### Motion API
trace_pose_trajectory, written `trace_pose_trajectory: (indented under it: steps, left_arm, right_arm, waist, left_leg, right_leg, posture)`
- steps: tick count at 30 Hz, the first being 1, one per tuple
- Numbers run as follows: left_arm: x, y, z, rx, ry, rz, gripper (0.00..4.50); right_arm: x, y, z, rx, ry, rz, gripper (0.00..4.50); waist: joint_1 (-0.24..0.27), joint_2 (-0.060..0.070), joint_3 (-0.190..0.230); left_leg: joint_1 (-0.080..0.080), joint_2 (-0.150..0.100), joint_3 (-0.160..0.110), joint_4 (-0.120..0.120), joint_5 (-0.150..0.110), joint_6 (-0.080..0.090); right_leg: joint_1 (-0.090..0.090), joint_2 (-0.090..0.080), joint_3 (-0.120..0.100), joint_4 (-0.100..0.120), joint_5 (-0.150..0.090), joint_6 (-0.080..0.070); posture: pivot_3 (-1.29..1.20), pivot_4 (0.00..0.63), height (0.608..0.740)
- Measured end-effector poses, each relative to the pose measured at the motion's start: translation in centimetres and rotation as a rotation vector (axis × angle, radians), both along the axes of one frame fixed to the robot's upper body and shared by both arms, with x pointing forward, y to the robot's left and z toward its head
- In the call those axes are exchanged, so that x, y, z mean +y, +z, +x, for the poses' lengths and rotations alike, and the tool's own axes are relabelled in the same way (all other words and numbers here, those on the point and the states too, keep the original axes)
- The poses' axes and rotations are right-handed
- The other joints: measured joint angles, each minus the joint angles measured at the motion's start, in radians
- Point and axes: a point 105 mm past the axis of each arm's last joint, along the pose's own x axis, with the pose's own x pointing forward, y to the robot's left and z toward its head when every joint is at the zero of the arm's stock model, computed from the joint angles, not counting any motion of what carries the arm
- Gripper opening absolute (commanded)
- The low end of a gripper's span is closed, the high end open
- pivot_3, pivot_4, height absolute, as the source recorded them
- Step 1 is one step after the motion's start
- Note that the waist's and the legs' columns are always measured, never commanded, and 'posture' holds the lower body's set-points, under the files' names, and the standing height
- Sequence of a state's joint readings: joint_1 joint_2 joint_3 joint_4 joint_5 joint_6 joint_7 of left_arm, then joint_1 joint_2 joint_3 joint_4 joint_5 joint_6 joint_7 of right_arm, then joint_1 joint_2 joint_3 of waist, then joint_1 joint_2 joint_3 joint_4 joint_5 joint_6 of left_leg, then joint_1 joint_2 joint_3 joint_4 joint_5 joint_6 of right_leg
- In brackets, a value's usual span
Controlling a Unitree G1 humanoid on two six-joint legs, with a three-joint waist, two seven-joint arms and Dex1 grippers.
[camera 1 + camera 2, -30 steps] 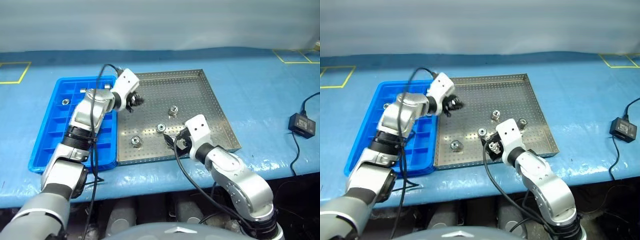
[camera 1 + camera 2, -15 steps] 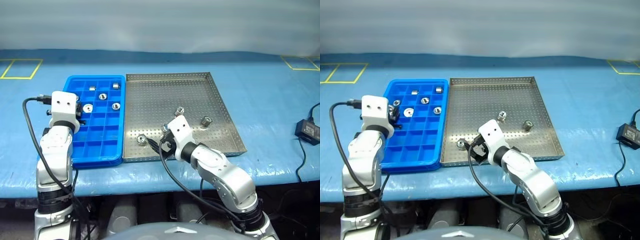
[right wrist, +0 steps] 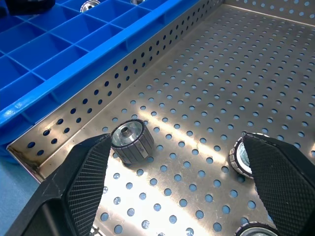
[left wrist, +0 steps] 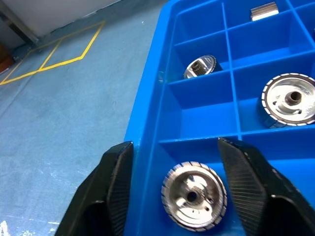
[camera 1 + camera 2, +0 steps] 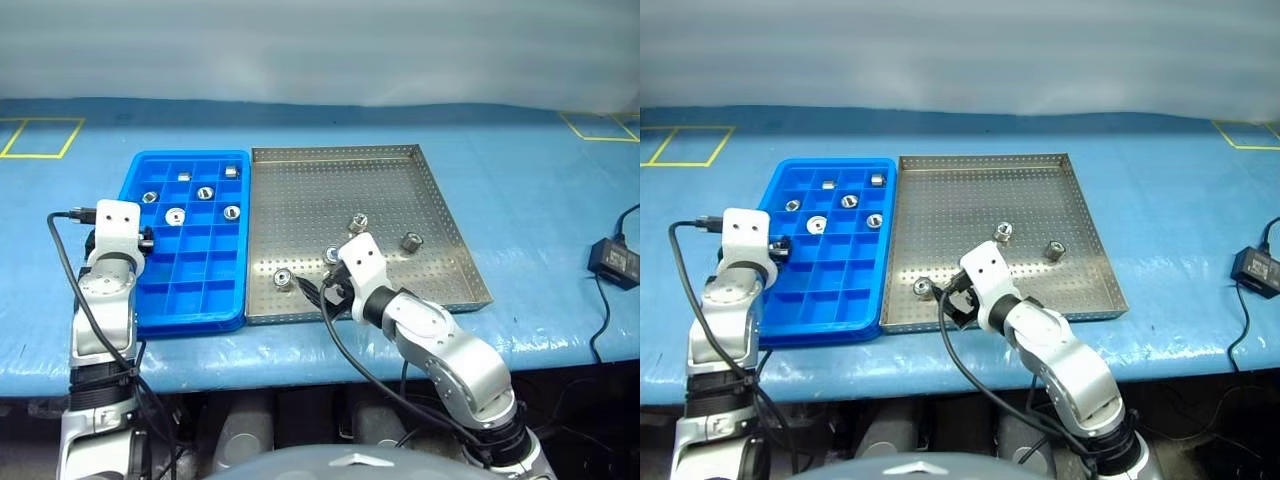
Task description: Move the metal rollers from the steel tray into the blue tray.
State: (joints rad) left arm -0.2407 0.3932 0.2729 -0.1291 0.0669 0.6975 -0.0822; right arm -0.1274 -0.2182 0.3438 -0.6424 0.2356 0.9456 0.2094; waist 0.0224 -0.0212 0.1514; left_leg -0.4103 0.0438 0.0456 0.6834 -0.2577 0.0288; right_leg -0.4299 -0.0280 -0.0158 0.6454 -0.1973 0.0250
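Note:
The blue tray (image 5: 190, 300) lies left of the steel tray (image 5: 400, 190). Several metal rollers (image 5: 205, 193) sit in its far compartments. My left gripper (image 4: 174, 147) hovers open at the tray's left edge. One roller (image 4: 194, 196) lies loose in the compartment below its fingers (image 4: 246, 182). Several more rollers lie in the steel tray, among them one (image 5: 283, 277) near the front rim and one (image 5: 411, 241) further right. My right gripper (image 3: 177, 142) stands open low over the steel tray's front left corner, with a roller (image 3: 130, 140) beside one of its fingers (image 3: 78, 182).
Both trays rest on a blue tabletop (image 5: 540, 180). A black adapter with its cable (image 5: 610, 255) lies at the right edge. Yellow tape squares (image 5: 25, 135) mark the far corners. Cables trail from both wrists.
My left arm swung from the steel tray to the blue tray's left edge, then opened, leaving a roller in a compartment. The camera view shifted. My right gripper edged slightly left.

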Motion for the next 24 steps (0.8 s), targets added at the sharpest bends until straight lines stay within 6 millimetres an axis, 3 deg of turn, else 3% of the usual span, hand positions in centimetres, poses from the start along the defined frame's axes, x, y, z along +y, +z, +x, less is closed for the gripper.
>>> trace_pose_trajectory:
  steps: [3, 6, 8, 11, 13, 17, 24]
  left_arm:
    - [-4.2, 3.2, 1.1, -0.127, -0.204, -0.1, 4.35]
    - [-9.0, 7.9, 1.4, -0.253, -0.473, -0.191, 4.35]
    - [-12.1, 8.9, 0.9, -0.225, -0.666, -0.232, 4.35]
    - [-15.1, 6.8, 0.3, -0.039, -0.844, -0.237, 4.35]
    - [-16.5, 4.1, -0.4, 0.144, -0.933, -0.217, 4.35]
    - [-17.6, 0.9, -2.1, 0.374, -1.066, -0.162, 4.35]
    - [-18.0, -1.5, -3.4, 0.546, -1.157, -0.06, 4.35]
  right_arm:
    - [-0.1, 0.1, -0.1, -0.004, -0.011, 0.003, 4.5]
    - [-0.4, 0.2, -0.2, -0.005, -0.025, 0.003, 4.5]
    - [-0.8, 0.1, -0.2, 0.003, -0.042, -0.001, 4.5]
    - [-1.4, -0.3, -0.3, 0.014, -0.062, -0.014, 4.5]
    - [-1.8, -0.5, -0.3, 0.026, -0.081, -0.02, 4.5]
    - [-2.0, -0.8, -0.3, 0.035, -0.098, -0.024, 4.5]
    - [-2.1, -0.9, -0.6, 0.044, -0.137, -0.005, 4.5]
  waist:
    - [0.0, -0.002, -0.001]
    - [-0.01, -0.001, -0.001]
    - [-0.018, -0.001, -0.001]
    - [-0.035, -0.001, -0.001]
    - [-0.045, -0.001, -0.001]
    - [-0.059, 0.0, -0.001]
    - [-0.061, 0.0, 0.0]
  left_leg:
    - [-0.001, 0.0, 0.0, 0.001, 0.0, 0.0]
    - [0.0, -0.001, 0.001, 0.0, 0.0, 0.0]
    - [0.0, 0.0, 0.001, -0.001, 0.0, 0.0]
    - [0.001, -0.001, 0.001, -0.001, 0.0, 0.0]
    - [0.001, -0.001, 0.001, -0.001, 0.0, 0.0]
    - [0.0, 0.001, 0.001, -0.001, 0.0, 0.0]
    - [-0.001, 0.001, 0.003, -0.001, 0.0, 0.0]
  right_leg:
    - [0.0, -0.001, 0.0, -0.001, 0.002, -0.003]
    - [0.0, -0.001, 0.001, -0.001, 0.003, -0.004]
    - [0.0, 0.001, 0.001, -0.001, 0.002, -0.003]
    - [0.0, 0.002, 0.002, 0.0, 0.0, 0.0]
    - [-0.001, 0.003, 0.002, 0.0, 0.0, 0.0]
    - [-0.002, 0.004, 0.003, 0.001, -0.001, -0.001]
    - [-0.003, 0.002, 0.004, -0.001, -0.001, 0.0]
  posture:
    - [-0.01, 0.15, 0.74]
    - [-0.01, 0.15, 0.74]
    - [-0.02, 0.15, 0.74]
    - [-0.04, 0.15, 0.74]
    - [-0.05, 0.15, 0.74]
    - [-0.08, 0.15, 0.74]
    - [-0.11, 0.15, 0.74]
